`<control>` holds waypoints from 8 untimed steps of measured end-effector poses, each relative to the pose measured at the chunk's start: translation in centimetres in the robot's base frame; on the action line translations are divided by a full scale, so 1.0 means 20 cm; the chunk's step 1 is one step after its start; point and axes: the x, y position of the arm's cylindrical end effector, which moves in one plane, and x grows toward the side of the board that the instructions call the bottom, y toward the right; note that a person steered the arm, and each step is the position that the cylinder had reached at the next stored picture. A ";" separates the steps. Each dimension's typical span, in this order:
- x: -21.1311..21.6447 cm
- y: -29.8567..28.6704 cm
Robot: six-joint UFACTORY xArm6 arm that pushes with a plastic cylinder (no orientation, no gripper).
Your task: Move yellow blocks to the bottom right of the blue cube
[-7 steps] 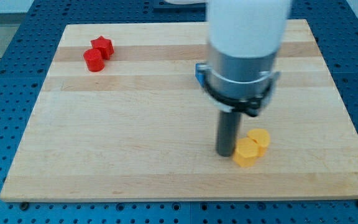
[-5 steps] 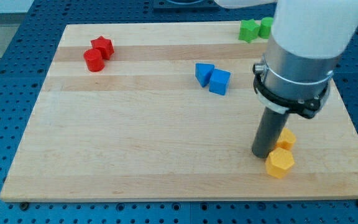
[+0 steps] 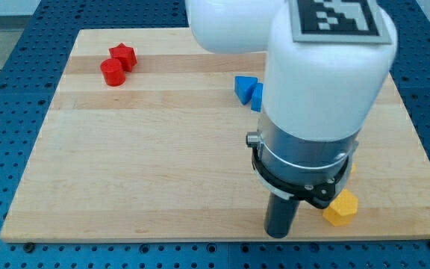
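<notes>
My tip [image 3: 278,235] rests on the wooden board [image 3: 148,172] near the view's bottom edge, right of the middle. It is a plain dark rod with no jaws, so it holds nothing and presses on nothing that I can make out.

Just to the view's right of my tip, and slightly higher, lies a yellow hexagonal block [image 3: 340,208]. A narrow strip of board appears to separate it from the rod, though the dark collar above the rod overlaps its upper left corner, so I cannot be sure they are apart. A sliver of a second yellow block [image 3: 352,169] peeks out above it, at the right edge of the arm's grey body; its shape is hidden.

Well above my tip, toward the view's top, sits a blue triangular block [image 3: 245,87]. Touching or just beside it on the right is the blue cube [image 3: 257,97], mostly covered by the white arm housing, so only its left edge shows.

Far to the view's upper left of my tip, a red star-shaped block [image 3: 123,55] and a red cylinder [image 3: 112,72] sit against each other near the board's top left corner.
</notes>
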 end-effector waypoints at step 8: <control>0.00 0.45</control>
